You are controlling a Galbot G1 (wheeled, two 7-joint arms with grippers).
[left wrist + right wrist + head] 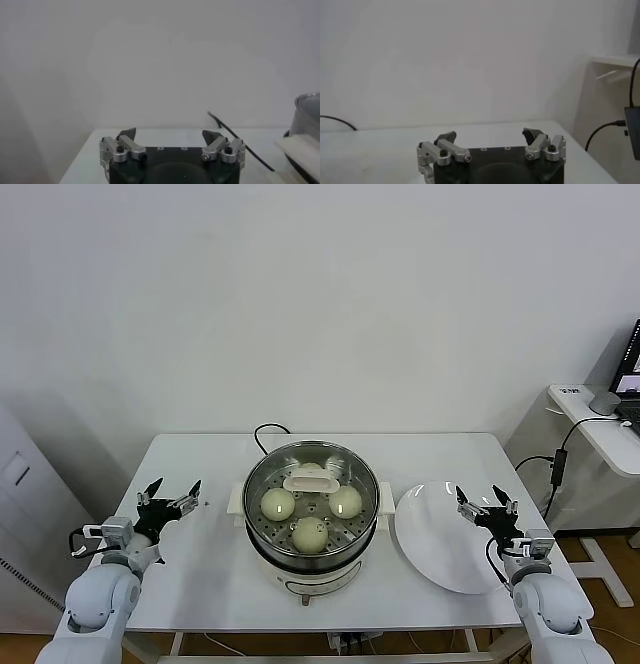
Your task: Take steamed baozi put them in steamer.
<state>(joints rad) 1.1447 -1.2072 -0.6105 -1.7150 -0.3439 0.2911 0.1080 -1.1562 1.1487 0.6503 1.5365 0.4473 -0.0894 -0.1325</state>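
Head view: three baozi sit in the steamer, well apart from the wide-open, empty jaws of the left gripper and right gripper flanking it.

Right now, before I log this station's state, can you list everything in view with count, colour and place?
steamed baozi: three visible, cream-white, on the perforated tray inside the steamer.
steamer: one, shiny steel with white handles and base, centre of the table.
white lid handle: one, on the steamer's clear lid above the buns.
black cord: one, trailing behind the steamer.
plate: one, white, bare, right of the steamer.
table: one, white.
side desk: one, white, far right, with a laptop on it.
left gripper: open, empty, over the table's left side.
right gripper: open, empty, over the plate's right edge.
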